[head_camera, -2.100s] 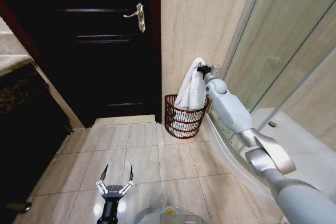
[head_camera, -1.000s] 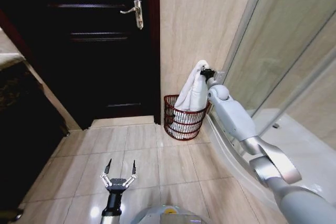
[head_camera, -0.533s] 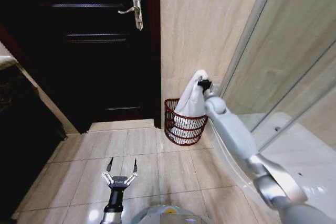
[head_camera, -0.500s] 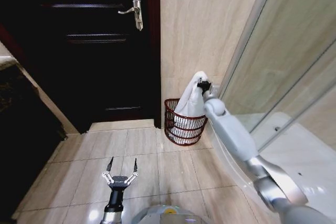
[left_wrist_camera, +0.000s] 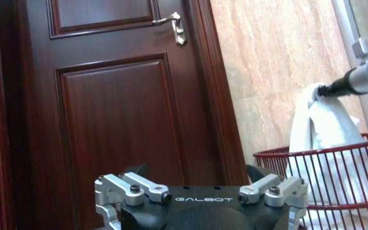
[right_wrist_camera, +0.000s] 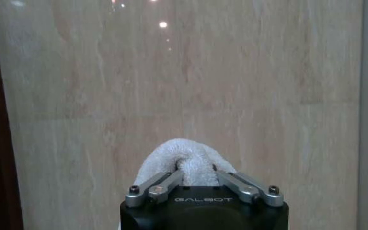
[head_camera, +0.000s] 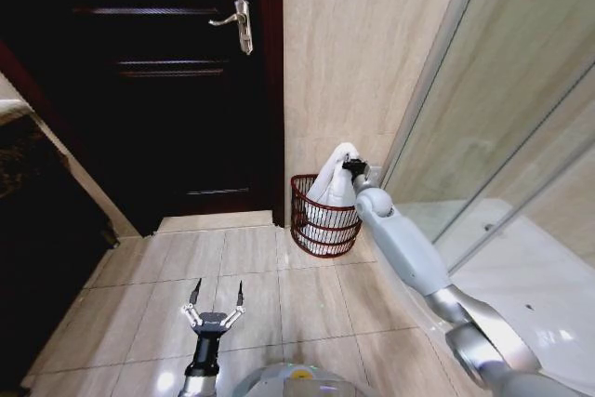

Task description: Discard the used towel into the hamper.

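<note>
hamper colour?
Dark red-brown wire hamper, best in the left wrist view, with the white towel hanging into it.

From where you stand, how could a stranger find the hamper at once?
Look at the beige wall between the dark door and the glass shower. On the floor there stands the hamper, a red-brown wire basket with a white towel hanging into it.

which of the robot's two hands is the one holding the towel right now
The right hand, shut on the white terry towel above the dark red wire hamper. The left hand hangs open and empty over the floor.
</note>
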